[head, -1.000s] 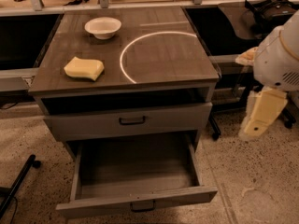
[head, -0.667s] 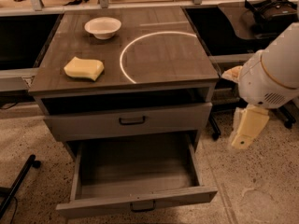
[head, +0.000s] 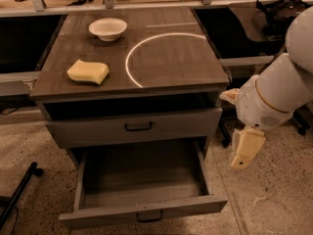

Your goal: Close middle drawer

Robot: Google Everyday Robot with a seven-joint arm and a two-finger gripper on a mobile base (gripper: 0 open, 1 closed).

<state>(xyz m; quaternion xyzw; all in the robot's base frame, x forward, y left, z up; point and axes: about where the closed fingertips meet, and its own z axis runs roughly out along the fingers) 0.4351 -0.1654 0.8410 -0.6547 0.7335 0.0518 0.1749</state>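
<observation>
Grey-brown wood: middle drawer point(head: 105, 218) is standing pulled out, low on the cabinet, its plain box showing | cream gripper point(head: 247, 150) is hanging downward right of the drawer, apart from it, under the rounded white arm point(head: 274, 97) | open or closed: open | table point(head: 166, 58) is carrying a spongy yellow block point(head: 88, 72) and a round white bowl point(head: 108, 29)

Gripper point(head: 244, 153) beside open middle drawer point(head: 142, 182)

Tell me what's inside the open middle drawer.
The middle drawer shows only a bare floor; its rear lies hidden under the drawer above. The gripper hangs outside, beside it.
</observation>
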